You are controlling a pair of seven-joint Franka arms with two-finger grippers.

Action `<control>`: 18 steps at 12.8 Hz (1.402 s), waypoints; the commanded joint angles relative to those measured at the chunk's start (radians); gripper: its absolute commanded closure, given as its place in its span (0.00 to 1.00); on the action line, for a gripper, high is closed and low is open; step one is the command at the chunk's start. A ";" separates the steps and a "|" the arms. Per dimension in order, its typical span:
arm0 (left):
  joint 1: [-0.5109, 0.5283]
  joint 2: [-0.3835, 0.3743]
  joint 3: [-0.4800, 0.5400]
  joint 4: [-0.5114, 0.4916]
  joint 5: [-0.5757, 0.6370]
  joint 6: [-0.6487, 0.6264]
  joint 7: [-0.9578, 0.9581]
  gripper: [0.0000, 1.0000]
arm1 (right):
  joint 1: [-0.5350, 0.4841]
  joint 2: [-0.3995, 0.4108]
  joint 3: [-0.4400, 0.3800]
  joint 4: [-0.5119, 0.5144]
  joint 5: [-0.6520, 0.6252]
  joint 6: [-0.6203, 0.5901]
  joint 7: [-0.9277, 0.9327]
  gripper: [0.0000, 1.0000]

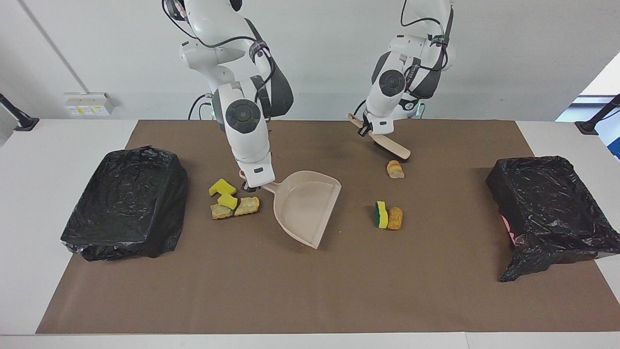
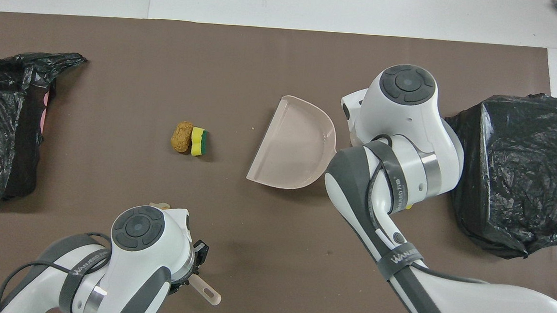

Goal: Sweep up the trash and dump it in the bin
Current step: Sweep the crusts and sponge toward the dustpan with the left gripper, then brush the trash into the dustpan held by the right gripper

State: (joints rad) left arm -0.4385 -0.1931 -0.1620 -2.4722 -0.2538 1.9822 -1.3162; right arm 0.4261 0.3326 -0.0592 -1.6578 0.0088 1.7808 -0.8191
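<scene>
My right gripper is shut on the handle of the beige dustpan, which sits low at the middle of the mat with its mouth turned toward the left arm's end. My left gripper is shut on the brush, held tilted above the mat near the robots. Trash lies in three spots. A cluster of yellow sponge pieces and tan lumps sits beside the dustpan handle. A green-backed sponge touches a lump. One lump lies under the brush tip.
A bin lined with a black bag stands at the right arm's end. Another black-bagged bin stands at the left arm's end. A brown mat covers the table.
</scene>
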 commanded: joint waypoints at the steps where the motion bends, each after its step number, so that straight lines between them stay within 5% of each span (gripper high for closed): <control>1: 0.067 0.094 0.021 0.092 -0.013 0.027 0.102 1.00 | 0.042 0.006 0.004 -0.032 -0.027 0.063 -0.017 1.00; 8: 0.198 0.193 0.024 0.223 0.060 0.050 0.496 1.00 | 0.098 -0.004 0.007 -0.134 -0.006 0.147 0.076 1.00; 18: 0.150 0.205 0.019 0.220 0.088 0.171 1.141 1.00 | 0.112 -0.012 0.007 -0.155 -0.006 0.154 0.196 1.00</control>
State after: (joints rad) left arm -0.2523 -0.0011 -0.1455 -2.2644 -0.1770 2.1332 -0.2368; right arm 0.5434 0.3449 -0.0554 -1.7766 0.0064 1.9060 -0.6545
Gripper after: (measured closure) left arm 0.740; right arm 0.683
